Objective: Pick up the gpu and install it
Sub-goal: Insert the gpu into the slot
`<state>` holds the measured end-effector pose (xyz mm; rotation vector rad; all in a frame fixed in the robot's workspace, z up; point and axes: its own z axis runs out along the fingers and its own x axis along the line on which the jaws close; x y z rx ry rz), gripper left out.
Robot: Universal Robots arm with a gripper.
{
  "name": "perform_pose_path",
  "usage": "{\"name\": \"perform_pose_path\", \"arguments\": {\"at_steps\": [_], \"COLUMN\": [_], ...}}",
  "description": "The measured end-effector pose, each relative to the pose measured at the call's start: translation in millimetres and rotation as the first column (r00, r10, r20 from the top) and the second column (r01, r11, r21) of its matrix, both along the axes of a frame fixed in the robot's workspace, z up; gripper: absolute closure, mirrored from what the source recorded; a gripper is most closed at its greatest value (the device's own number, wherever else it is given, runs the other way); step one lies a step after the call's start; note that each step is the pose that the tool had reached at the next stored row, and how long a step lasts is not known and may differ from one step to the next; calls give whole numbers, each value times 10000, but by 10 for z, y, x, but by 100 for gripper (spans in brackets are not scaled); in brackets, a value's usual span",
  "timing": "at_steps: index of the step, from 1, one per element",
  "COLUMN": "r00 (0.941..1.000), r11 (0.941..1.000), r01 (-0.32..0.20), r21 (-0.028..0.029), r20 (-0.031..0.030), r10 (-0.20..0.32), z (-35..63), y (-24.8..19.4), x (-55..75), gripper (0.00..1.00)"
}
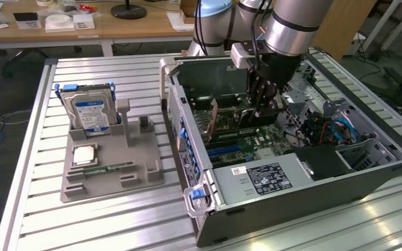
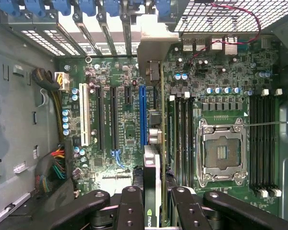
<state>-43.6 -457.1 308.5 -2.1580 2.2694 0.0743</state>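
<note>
The robot arm reaches down into an open computer case (image 1: 313,188) lying on a slatted metal counter (image 1: 117,219). Its end effector (image 1: 264,104) is clenched on the gpu (image 1: 237,119), which stands on edge low over the green motherboard (image 2: 125,120), near the blue slot (image 2: 143,115). I cannot tell whether the card touches the board. At the exterior view's left, well apart from the case, a grey holder (image 1: 110,183) carries an upright hard drive (image 1: 89,112).
</note>
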Motion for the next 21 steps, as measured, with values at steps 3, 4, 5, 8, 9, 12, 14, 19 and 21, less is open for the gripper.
{"name": "perform_pose_path", "arguments": {"at_steps": [3, 4, 5, 8, 9, 12, 14, 19, 21], "r00": [10000, 10000, 10000, 10000, 10000, 10000, 10000, 10000, 10000], "r11": [10000, 10000, 10000, 10000, 10000, 10000, 10000, 10000, 10000], "r01": [0, 0, 0, 0, 0, 0, 0, 2, 1], "r21": [0, 0, 1, 0, 0, 0, 0, 3, 1], "r20": [0, 0, 1, 1, 1, 1, 0, 2, 9], "r10": [0, 0, 0, 0, 0, 0, 0, -2, -1], "z": [0, 0, 0, 0, 0, 0, 0, -10, -34], "y": [0, 0, 0, 0, 0, 0, 0, -4, -4], "x": [0, 0, 0, -1, -1, -1, -1, -14, -31], "gripper": [73, 73, 73, 73, 73, 73, 73, 73, 73]}}
